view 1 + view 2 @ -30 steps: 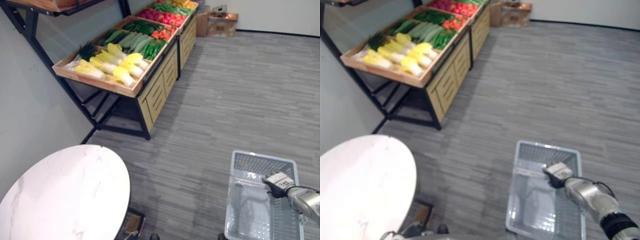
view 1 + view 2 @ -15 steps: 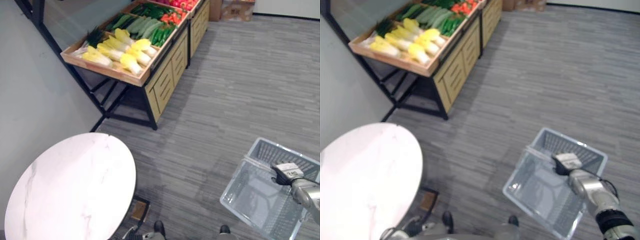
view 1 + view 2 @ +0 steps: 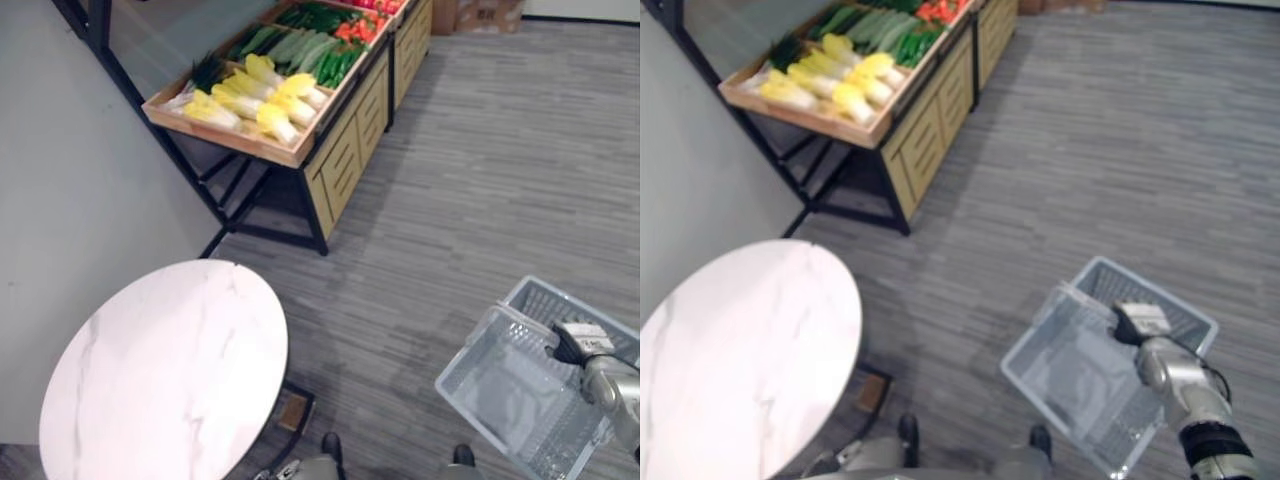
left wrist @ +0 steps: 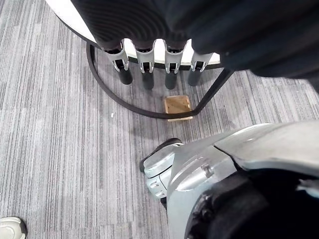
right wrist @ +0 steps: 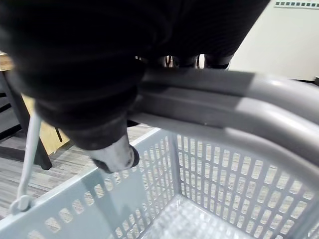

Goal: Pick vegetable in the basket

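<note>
Right hand: my right hand [image 5: 117, 155] is wrapped round the grey handle [image 5: 224, 104] of the basket [image 3: 465, 347], with the thumb tucked under it. I'm carrying the basket low on the near right.

Left hand: the left hand [image 4: 147, 62] hangs with straight fingers and nothing in it, pointing down at the floor [image 3: 480, 180].

Basket: pale perforated plastic, empty, and hanging tilted rather than level.

Vegetables: all on the wooden display stand [image 3: 340, 165] at the far left, well apart from the basket. Chinese cabbages [image 3: 265, 105] sit in the nearest tray, with cucumbers [image 3: 290, 45] just behind them.

Stage: my read is that I'm on the approach, with nothing picked yet.

In the way: the round marble table [image 3: 170, 380] is near left, between me and the near end of the stand.

Risk, collision: cutting the line too tight could clip the left arm on the table edge.

Risk, basket: it hangs from one hand, so a quick turn could swing it into the stand's front.

Risk, grasp: the cabbages look bulky and smooth, so a shallow grip could let one slip to the floor.

Risk, drop-off: with the basket tilted, a vegetable released off-centre might roll over the low side.
</note>
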